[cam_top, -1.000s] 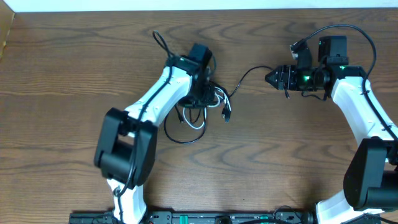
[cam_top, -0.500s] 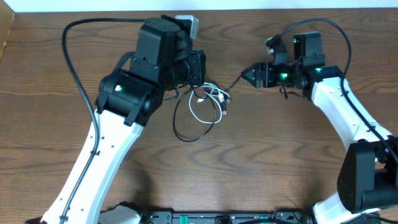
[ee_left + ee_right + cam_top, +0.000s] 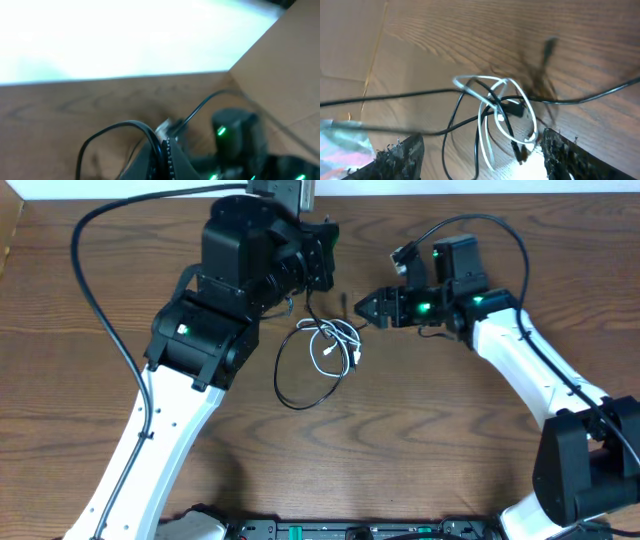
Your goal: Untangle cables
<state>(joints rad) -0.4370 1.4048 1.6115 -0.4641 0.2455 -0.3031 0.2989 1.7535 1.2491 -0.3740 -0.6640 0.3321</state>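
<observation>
The cables lie tangled mid-table: a white cable (image 3: 335,345) coiled over a black cable whose big loop (image 3: 285,385) spreads toward me. My left gripper (image 3: 322,255) is raised behind the tangle, shut on a thin black cable (image 3: 308,300) that runs down into it. In the left wrist view the jaws (image 3: 162,150) pinch that black cable (image 3: 107,131). My right gripper (image 3: 365,308) is open, just right of the tangle. In the right wrist view (image 3: 482,165) the white cable (image 3: 485,125) and black cables (image 3: 455,115) lie between its spread fingers.
A thick black arm wire (image 3: 100,300) arcs over the left side, and another (image 3: 505,230) loops above the right arm. A cardboard edge (image 3: 8,230) is at the far left. A loose black plug (image 3: 345,302) dangles left of the right gripper.
My left arm has risen and drawn back, lifting a black cable out of the tangle. My right gripper has moved left to the tangle. The black loop has spread.
</observation>
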